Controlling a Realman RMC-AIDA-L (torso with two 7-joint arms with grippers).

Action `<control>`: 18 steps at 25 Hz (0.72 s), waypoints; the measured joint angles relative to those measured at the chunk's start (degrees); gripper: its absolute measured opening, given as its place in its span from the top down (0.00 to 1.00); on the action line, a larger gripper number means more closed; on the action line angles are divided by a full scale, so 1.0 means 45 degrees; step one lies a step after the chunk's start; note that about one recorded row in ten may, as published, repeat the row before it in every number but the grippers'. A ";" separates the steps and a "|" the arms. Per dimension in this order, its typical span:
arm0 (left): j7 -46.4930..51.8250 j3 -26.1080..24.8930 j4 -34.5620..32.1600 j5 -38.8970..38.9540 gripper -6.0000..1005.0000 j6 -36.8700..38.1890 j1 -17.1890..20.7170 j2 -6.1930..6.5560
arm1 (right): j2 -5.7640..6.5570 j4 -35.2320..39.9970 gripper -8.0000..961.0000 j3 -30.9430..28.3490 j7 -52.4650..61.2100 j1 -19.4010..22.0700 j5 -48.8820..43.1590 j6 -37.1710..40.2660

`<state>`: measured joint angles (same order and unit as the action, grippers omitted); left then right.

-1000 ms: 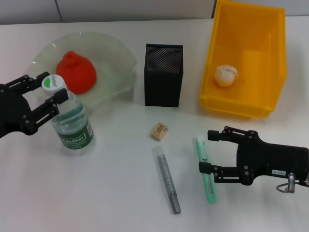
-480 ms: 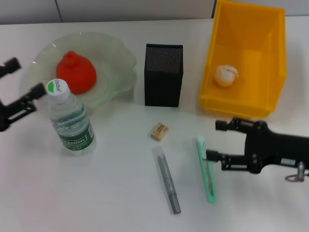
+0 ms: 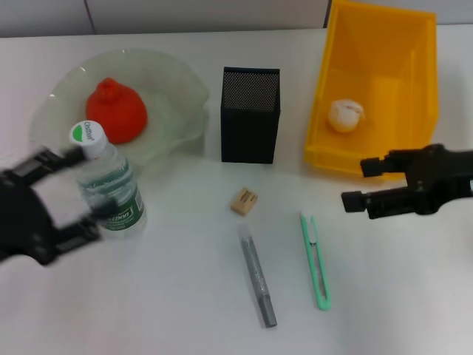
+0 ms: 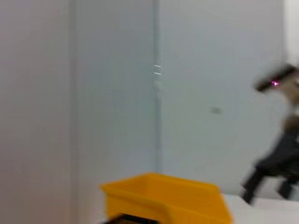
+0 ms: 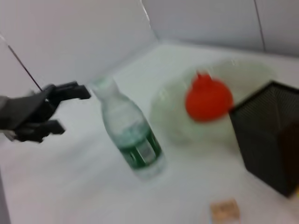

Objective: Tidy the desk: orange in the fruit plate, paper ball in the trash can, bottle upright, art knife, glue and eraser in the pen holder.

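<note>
The orange [image 3: 116,111] lies in the fruit plate [image 3: 179,78]. The bottle [image 3: 108,183] stands upright in front of the plate. My left gripper [image 3: 80,194] is open and empty just left of the bottle; the right wrist view shows it [image 5: 65,109] apart from the bottle [image 5: 131,135]. The eraser [image 3: 244,200], glue [image 3: 258,277] and art knife [image 3: 315,260] lie on the desk [image 3: 177,296] in front of the pen holder [image 3: 250,115]. My right gripper [image 3: 360,183] is open and empty, in front of the trash can [image 3: 414,89], which holds the paper ball [image 3: 345,115].
The right wrist view also shows the orange [image 5: 208,98], the pen holder [image 5: 271,135] and the eraser [image 5: 225,210]. The left wrist view shows the trash can [image 4: 168,198] and a grey wall behind it.
My left gripper swung out left, then came back toward the front beside the bottle. My right gripper moved away from the art knife, back and right toward the trash can.
</note>
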<state>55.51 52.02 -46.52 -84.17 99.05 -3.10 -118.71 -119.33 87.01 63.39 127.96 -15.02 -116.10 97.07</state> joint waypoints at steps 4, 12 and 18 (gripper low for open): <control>-0.0947 0.0798 0.1622 -0.0965 0.21 0.0000 -0.0938 0.0028 | -0.0004 0.2210 0.12 0.0806 0.3914 -0.1280 -0.2772 0.1049; -0.1252 0.0935 0.2868 -0.1954 0.22 -0.0261 -0.1858 -0.0001 | -0.0035 0.1667 0.12 0.4388 0.6815 -0.2821 -0.6237 0.0526; -0.1471 0.0997 0.3079 -0.1978 0.22 -0.0338 -0.1999 -0.0006 | -0.0064 -0.0001 0.16 0.6329 0.7742 -0.3448 -0.7084 -0.1077</control>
<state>48.89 56.50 -32.67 -93.07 97.53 -12.09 -118.74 -119.62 87.01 91.87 162.80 -30.54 -147.98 92.22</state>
